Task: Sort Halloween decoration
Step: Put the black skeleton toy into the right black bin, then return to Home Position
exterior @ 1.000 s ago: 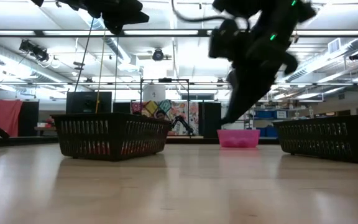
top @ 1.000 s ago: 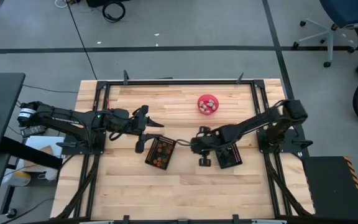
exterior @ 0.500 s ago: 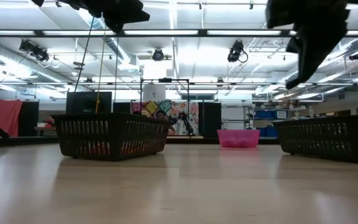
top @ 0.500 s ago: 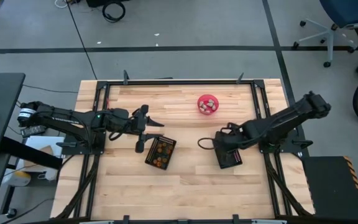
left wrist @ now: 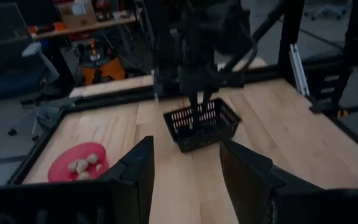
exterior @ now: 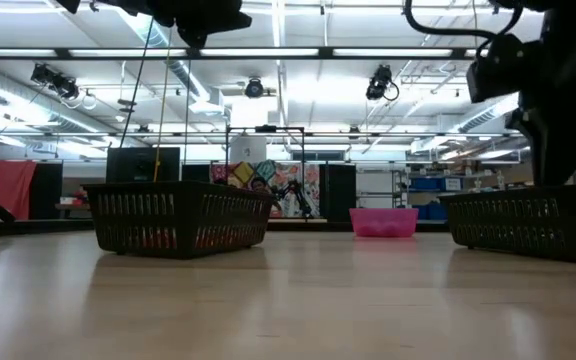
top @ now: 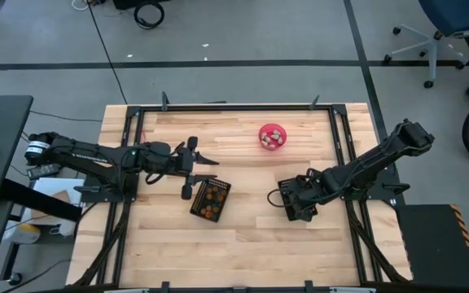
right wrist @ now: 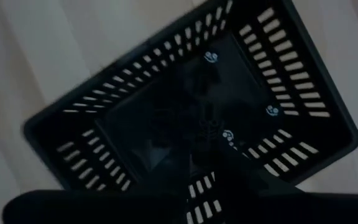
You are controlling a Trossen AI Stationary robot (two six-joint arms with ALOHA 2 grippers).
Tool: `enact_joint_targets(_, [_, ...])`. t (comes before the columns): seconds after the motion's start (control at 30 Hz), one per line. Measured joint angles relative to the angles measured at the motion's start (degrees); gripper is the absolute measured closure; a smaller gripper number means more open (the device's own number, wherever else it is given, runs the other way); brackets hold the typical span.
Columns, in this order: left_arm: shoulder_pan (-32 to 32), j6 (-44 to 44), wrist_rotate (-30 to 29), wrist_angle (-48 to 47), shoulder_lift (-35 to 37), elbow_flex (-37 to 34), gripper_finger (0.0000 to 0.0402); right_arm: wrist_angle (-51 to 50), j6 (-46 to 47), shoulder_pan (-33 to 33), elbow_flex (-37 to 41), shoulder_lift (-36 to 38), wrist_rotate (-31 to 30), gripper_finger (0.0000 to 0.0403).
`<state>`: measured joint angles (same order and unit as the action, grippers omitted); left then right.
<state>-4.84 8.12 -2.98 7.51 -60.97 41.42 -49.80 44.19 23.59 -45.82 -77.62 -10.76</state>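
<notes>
My left gripper (top: 192, 169) (left wrist: 185, 149) is open and hovers off the far-left corner of the left black mesh basket (top: 210, 199) (exterior: 178, 215), where orange pieces (top: 211, 203) lie. My right gripper (top: 295, 199) (exterior: 553, 110) hangs over the right mesh basket (top: 308, 210) (left wrist: 201, 127). On that basket's floor, the right wrist view shows only small pale marks (right wrist: 229, 135). Pale grey-white pieces (top: 273, 139) (left wrist: 82, 165) lie in the pink bowl (top: 263, 130).
Both baskets stand on the wooden table (top: 243, 244), one at left of middle, one at right of middle. The pink bowl sits toward the far edge. A black frame (top: 234, 107) runs around the table. Bare wood lies between the baskets and along the near edge.
My right gripper has travelled from the middle of the table, between the two baskets, toward the right edge and now hangs over the right basket. The baskets and the bowl have stayed in place.
</notes>
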Motion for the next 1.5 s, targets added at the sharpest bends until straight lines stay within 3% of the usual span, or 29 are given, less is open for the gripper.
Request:
enact_joint_targets(0.13, [0.0, -0.05, 0.0, 1.0, 0.07, 0.01, 0.0246, 0.14, -0.15, -0.02, 1.4, 0.0, -0.33, 0.0316])
enact_joint_targets(0.37, [0.0, -3.42, 0.0, 1.65, 0.07, 0.01, 0.0246, 0.29, 1.05, -0.1, 3.57, 0.0, -7.21, 0.0288])
enact_joint_targets(0.87, [-0.25, -9.61, -0.02, -0.75, 0.42, 0.08, 0.0246, 0.94, 0.21, -1.56, 3.84, 0.02, -5.16, 0.02])
enact_joint_targets(1.03, [-1.98, -9.46, 0.04, -6.07, 2.63, 0.08, 0.0246, 1.71, -1.71, -2.29, 3.84, 2.46, -8.98, 0.0206])
enact_joint_targets(1.27, [-2.25, -8.79, 0.05, -10.19, 8.62, -0.45, 0.0246, 4.12, -5.47, -4.37, 3.84, 11.28, -14.26, 0.0233])
enact_joint_targets(1.5, [-2.08, -9.22, 0.02, -6.35, 14.47, -7.77, 0.0246, 18.55, -11.22, -5.04, 8.16, 22.07, -18.35, 0.0267])
